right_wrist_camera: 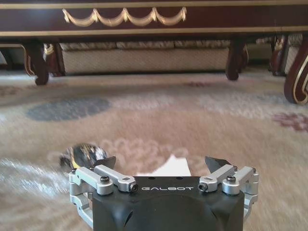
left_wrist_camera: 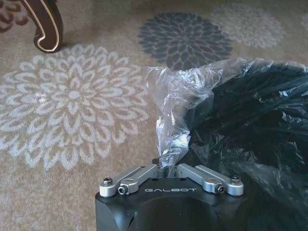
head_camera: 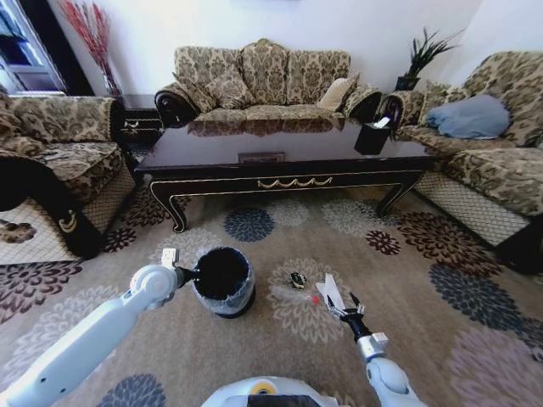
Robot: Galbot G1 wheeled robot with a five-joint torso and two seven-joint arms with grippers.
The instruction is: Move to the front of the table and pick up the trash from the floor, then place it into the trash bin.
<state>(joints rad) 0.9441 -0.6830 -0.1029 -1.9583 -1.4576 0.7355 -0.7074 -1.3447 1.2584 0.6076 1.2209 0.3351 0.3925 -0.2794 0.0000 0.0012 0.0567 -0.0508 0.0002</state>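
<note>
White trash [head_camera: 330,292] lies between the open right hand's [head_camera: 337,303] fingers.

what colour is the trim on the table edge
Gold scroll trim on dark wood, clearest in the right wrist view.

head: high, looking down at table [head_camera: 280,157] | wrists: low, close over floor [right_wrist_camera: 159,120], shared

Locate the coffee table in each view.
Head view: coffee table centre, beyond the trash bin.
Left wrist view: one carved leg, past the pale medallion.
Right wrist view: gold-trimmed front rail, far across the carpet.
Shared landmark: blue-grey carpet medallion.
</note>
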